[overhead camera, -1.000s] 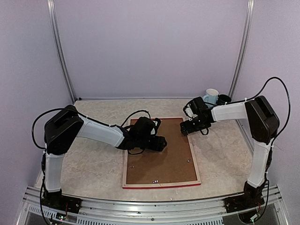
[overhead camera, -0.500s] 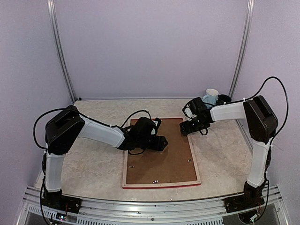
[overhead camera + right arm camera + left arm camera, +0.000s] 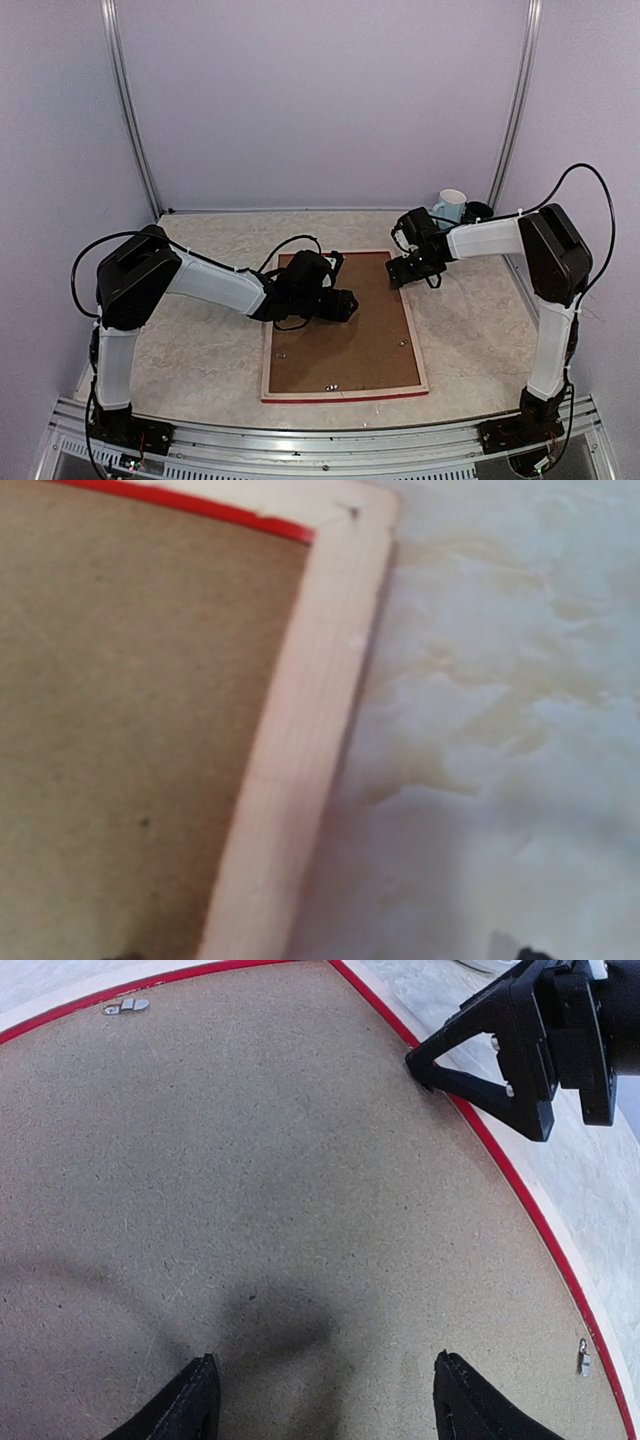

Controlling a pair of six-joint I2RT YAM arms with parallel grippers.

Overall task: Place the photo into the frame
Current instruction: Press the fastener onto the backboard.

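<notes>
Right fingers, apart, have crept slightly along the pale-wood rail of the thin red rectangular frame; left fingers, apart, unmoved over the brown fibreboard backing, so likely the seating stage.

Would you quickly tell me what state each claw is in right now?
Left claw: open, empty, over the backing board.
Right claw: open, astride the frame rail, not gripping.

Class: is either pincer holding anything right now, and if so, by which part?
Nothing is held. The left pincer stands open over the backing board; the right pincer is open, astride the right rail of the frame.
</notes>
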